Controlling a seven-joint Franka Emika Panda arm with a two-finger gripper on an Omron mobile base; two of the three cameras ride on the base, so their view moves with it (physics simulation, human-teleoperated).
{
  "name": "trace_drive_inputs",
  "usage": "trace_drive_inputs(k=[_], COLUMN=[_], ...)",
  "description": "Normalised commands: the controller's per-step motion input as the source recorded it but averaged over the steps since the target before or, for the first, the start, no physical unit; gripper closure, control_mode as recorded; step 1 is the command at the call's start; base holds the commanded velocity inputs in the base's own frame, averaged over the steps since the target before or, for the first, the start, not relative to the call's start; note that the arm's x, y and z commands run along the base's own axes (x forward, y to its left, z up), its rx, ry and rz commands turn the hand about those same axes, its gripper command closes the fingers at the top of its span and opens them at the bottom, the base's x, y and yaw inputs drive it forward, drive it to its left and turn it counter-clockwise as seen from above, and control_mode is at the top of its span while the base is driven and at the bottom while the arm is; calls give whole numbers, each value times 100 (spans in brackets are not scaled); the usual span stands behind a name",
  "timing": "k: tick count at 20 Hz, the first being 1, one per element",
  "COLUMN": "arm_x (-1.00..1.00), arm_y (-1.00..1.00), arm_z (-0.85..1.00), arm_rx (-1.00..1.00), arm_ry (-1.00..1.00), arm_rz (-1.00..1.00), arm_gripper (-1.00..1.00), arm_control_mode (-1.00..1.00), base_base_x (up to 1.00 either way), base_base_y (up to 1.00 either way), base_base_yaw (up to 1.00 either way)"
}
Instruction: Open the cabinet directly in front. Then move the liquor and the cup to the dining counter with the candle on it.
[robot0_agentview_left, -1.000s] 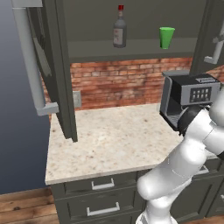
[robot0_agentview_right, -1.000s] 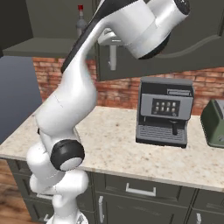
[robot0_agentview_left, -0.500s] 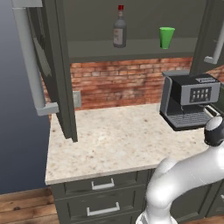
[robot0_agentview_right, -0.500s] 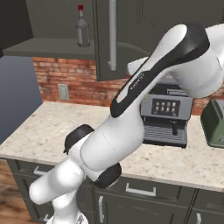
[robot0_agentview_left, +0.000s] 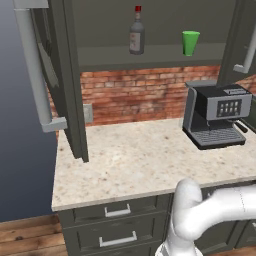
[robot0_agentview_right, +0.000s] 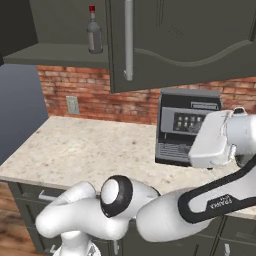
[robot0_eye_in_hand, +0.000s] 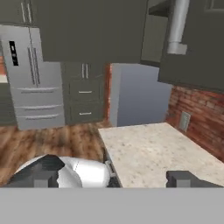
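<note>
The cabinet (robot0_agentview_left: 150, 52) stands open, its left door (robot0_agentview_left: 67, 85) swung out to the left and its right door (robot0_agentview_right: 180, 45) swung out to the right. On its shelf stand the liquor (robot0_agentview_left: 136, 31), also seen as the liquor (robot0_agentview_right: 93, 31), and the green cup (robot0_agentview_left: 190, 42) to the right of it. My arm (robot0_agentview_left: 215, 207) bends low at the worktop's front edge, far below the shelf. In the hand view my gripper (robot0_eye_in_hand: 110, 178) is open, its fingertips (robot0_eye_in_hand: 37, 177) wide apart with nothing between them. The dining counter is out of view.
A black and silver coffee machine (robot0_agentview_left: 217, 115) sits at the right of the beige worktop (robot0_agentview_left: 130, 160), against the red brick wall (robot0_agentview_left: 140, 92). Drawers (robot0_agentview_left: 117, 212) run under the worktop. The hand view looks across the worktop to a steel fridge (robot0_eye_in_hand: 30, 83) over wooden floor.
My arm has swung down from the right cabinet door's handle to low in front of the coffee machine. The jaws have opened wide. Bottle and cup have not moved.
</note>
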Motion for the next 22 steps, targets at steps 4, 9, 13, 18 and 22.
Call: trace_drive_inputs(k=[4, 9, 13, 18, 22], arm_x=[-100, -100, -100, -10, -3], arm_y=[100, 100, 100, 51, 57], arm_z=[-100, -100, -100, -11, 98], arm_rx=[-6, -27, -25, 3, 1], arm_ry=[-13, 0, 0, -12, -20], arm_rz=[-4, -21, -20, -28, -49], arm_gripper=[-100, -100, -100, -100, -100], arm_control_mode=[-100, -100, -100, -100, -100], base_base_x=[0, 0, 0, 0, 0], base_base_y=[0, 0, 0, 0, 0], base_base_yaw=[0, 0, 0, 0, 0])
